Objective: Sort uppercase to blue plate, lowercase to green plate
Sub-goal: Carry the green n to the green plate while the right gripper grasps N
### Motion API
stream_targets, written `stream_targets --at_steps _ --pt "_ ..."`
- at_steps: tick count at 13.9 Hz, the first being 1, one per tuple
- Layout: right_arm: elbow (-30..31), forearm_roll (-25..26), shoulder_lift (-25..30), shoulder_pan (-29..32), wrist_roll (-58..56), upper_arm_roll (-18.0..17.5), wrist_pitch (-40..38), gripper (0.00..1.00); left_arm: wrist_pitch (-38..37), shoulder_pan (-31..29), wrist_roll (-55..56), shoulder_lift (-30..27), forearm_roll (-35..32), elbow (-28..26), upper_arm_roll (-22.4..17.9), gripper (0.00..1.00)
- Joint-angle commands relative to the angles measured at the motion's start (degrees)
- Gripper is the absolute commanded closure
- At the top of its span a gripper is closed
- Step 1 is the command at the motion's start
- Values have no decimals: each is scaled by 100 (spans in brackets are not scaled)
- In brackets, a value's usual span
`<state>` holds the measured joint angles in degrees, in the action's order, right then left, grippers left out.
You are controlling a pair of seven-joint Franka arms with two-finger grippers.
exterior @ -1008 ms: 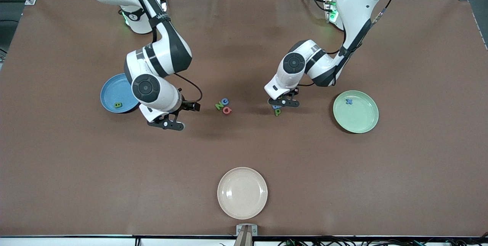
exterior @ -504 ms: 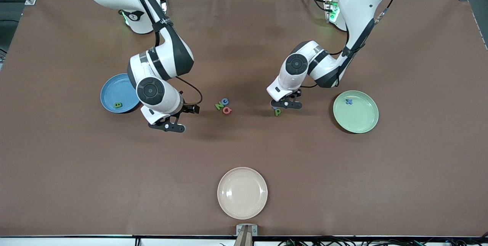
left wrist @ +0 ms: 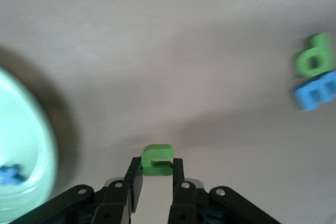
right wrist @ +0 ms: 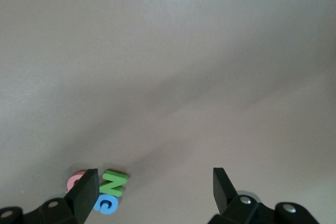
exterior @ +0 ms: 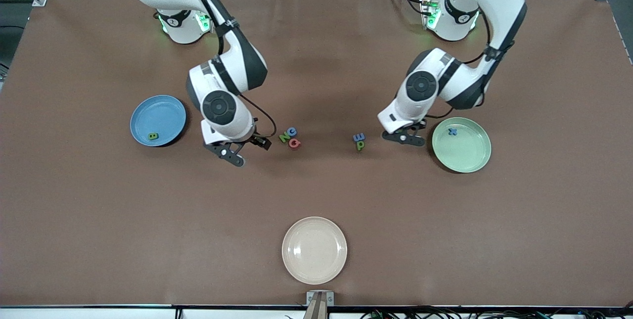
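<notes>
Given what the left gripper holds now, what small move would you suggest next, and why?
Probably carry it on over the green plate and release. The left gripper is shut on the green n, beside the plate's rim, where only the x lies.

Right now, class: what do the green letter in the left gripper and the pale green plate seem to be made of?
green letter: likely foam or soft plastic; thick, matte, rounded edges, pinched by the left gripper.
green plate: probably plastic or melamine; smooth, even colour, faint sheen on its rim. Neither is certain by look alone.
</notes>
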<state>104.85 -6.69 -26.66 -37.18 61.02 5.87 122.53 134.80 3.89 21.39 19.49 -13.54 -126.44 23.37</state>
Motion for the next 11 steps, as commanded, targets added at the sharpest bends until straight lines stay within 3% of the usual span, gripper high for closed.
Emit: stream_targets --at_steps 1,5,11 --pt "430 10 21 -332 978 20 630 10 37 -738 -896 -446 -79 -521 71 96" --pt "651 10 -145 -596 1657 28 1289 29 46 -1688 -2093 -473 -79 -663 71 96" --pt "528 36 -629 -790 1931 28 1854 31 177 -2375 -2755 -262 -376 -663 62 94"
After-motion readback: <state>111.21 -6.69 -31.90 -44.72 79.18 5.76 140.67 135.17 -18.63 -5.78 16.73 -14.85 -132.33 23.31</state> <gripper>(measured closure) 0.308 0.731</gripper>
